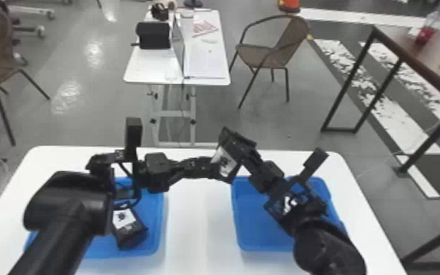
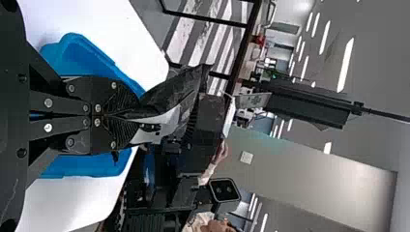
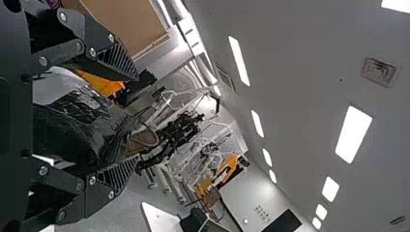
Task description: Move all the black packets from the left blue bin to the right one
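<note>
Above the gap between the bins, my left gripper (image 1: pixel 208 167) is shut on one end of a black packet (image 1: pixel 224 161) with a white label. The left wrist view shows the left gripper (image 2: pixel 109 116) pinching the packet (image 2: pixel 167 104). My right gripper (image 1: pixel 234 155) has come around the packet's other side, fingers apart. In the right wrist view the right gripper (image 3: pixel 129 121) is open, the packet (image 3: pixel 80 123) lying between its fingers. Another black packet (image 1: pixel 129 230) with a white label rests in the left blue bin (image 1: pixel 153 219), partly behind the left arm. The right blue bin (image 1: pixel 243 226) sits beneath the right arm.
Both bins stand on a white table (image 1: pixel 201 234), with bare tabletop between them. Beyond its far edge are a smaller white table (image 1: pixel 150 69), a brown chair (image 1: pixel 285 51) and a dark-framed table (image 1: pixel 413 55) at the right.
</note>
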`<state>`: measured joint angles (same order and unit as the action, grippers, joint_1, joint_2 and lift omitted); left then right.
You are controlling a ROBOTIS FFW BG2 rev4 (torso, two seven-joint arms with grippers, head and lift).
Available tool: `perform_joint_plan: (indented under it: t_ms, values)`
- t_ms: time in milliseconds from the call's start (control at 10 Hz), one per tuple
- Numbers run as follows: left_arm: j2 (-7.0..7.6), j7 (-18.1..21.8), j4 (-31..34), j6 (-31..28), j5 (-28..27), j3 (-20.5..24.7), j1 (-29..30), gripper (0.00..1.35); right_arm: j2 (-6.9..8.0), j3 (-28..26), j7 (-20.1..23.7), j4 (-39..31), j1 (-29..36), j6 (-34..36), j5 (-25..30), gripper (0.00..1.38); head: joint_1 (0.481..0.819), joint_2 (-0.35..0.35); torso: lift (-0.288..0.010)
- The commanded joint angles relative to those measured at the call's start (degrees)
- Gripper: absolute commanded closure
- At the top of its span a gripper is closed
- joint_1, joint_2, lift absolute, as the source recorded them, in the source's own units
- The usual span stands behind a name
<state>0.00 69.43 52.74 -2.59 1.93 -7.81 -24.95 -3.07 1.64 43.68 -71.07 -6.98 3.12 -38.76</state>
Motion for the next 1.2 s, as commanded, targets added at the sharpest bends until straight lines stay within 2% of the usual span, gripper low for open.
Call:
perform_joint_plan:
  t_ms: [0,200,300,400,500,600,700,800,900,1000,1100]
  values:
    - [-0.15,-0.26,-0.01,0.13,0.53,0.25,-0.01,1.21,0.0,0.03,0.0,0.23,0.22,1.02,0.0,1.05,0.695,-0.132,0.0]
    - [-0.15,-1.22,-0.01,0.74,1.58,0.69,0.17,1.21,0.17,0.03,0.62,0.93,0.22,1.02,-0.26,1.26,0.695,-0.124,0.0]
    - [-0.15,-1.57,-0.01,0.92,1.93,0.69,0.17,1.21,0.26,0.03,0.88,0.93,0.3,1.02,-0.44,1.28,0.695,-0.121,0.0]
    - [-0.15,-3.6,-0.01,1.36,3.07,0.96,0.87,1.18,0.35,0.03,1.06,1.29,0.22,1.02,-1.23,1.28,0.695,-0.119,0.0]
    - [-0.15,-6.14,0.7,1.54,5.27,2.36,2.63,0.79,0.35,-0.23,1.06,2.08,0.04,0.05,-2.37,1.28,0.695,-0.117,0.0]
    - [-0.15,-8.34,4.12,-1.28,6.5,5.09,6.06,0.34,0.35,-2.17,0.97,2.96,-0.31,-0.13,-1.93,1.28,0.695,-0.111,0.0]
    - [-0.15,-10.8,9.13,-3.39,6.5,7.55,10.1,0.07,0.26,-5.24,0.97,3.92,-0.4,-0.13,-0.7,1.28,0.695,-0.107,0.0]
    - [1.41,-13.61,13.79,-3.74,8.88,9.04,14.14,0.11,-0.27,-8.14,0.97,5.59,-0.49,-0.13,0.18,1.28,0.695,-0.107,0.0]
    - [2.73,-16.34,17.75,-4.09,11.78,10.27,17.66,0.16,-1.67,-9.99,0.88,8.67,-0.75,-0.13,0.44,1.28,0.695,-0.109,0.0]
    - [3.43,-18.45,21.44,-4.44,13.62,12.73,21.0,0.18,-3.34,-10.43,0.26,12.89,-1.37,-0.39,0.53,1.28,0.695,-0.11,0.0]
    - [3.25,-18.89,23.55,-4.88,13.71,15.98,23.19,0.18,-4.4,-10.43,-0.53,17.37,-2.33,-1.01,0.88,1.27,0.695,-0.106,0.0]
